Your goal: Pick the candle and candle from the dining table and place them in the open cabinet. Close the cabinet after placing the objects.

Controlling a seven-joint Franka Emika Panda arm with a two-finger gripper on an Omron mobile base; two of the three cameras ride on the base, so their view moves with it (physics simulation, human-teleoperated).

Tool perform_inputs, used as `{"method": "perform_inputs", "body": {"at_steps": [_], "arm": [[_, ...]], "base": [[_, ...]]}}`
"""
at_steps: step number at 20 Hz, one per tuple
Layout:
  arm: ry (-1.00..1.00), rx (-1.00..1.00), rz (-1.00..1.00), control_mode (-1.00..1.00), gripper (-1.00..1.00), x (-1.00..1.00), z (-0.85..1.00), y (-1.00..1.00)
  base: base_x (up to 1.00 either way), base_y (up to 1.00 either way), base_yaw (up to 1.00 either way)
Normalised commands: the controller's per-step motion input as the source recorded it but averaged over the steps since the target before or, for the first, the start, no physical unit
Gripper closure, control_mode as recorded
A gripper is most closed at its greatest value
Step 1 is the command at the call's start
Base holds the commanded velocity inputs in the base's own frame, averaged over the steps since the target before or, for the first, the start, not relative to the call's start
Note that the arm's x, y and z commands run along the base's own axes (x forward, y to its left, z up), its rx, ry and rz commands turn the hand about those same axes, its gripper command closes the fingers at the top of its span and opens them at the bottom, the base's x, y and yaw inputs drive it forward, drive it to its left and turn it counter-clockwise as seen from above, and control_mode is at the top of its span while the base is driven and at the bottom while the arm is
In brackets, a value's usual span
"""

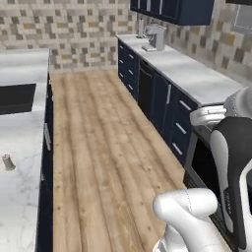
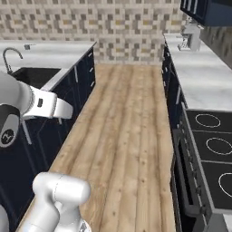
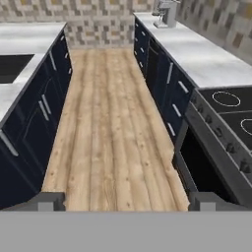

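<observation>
A short grey-beige candle (image 1: 7, 161) stands upright near the left edge of the white marble dining table (image 1: 22, 133), in front of its black sink (image 1: 17, 97). The taper candle is out of view. Navy wall cabinets (image 1: 172, 10) hang at the far right above the counter; I cannot tell whether a door is open. My gripper (image 3: 127, 203) is open, its two tips wide apart with nothing between them. It is held high over the wooden floor aisle, looking down its length, well away from the candle.
A long grey counter (image 1: 192, 71) over navy drawers runs along the right wall, with a silver coffee machine (image 1: 155, 37) at its far end. A black stovetop (image 2: 213, 149) lies nearer on that side. A faucet (image 2: 9, 56) rises by the sink. The plank floor (image 3: 108, 123) runs between both sides.
</observation>
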Motion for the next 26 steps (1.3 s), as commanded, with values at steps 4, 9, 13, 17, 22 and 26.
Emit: {"method": "perform_inputs", "body": {"at_steps": [4,9,13,17,22,26], "arm": [[0.0,0.0,0.0,1.0,-1.0,0.0,0.0,0.0],[0.0,0.0,0.0,1.0,-1.0,0.0,0.0,0.0],[0.0,0.0,0.0,1.0,-1.0,0.0,0.0,0.0],[0.0,0.0,0.0,1.0,-1.0,0.0,0.0,0.0],[0.0,0.0,0.0,1.0,-1.0,0.0,0.0,0.0],[0.0,0.0,0.0,1.0,-1.0,0.0,0.0,0.0]], "base": [[0.29,0.1,0.39],[0.25,0.28,0.39],[0.38,0.08,0.46],[0.37,0.0,0.5],[0.44,0.01,0.5],[0.74,0.16,0.57]]}}
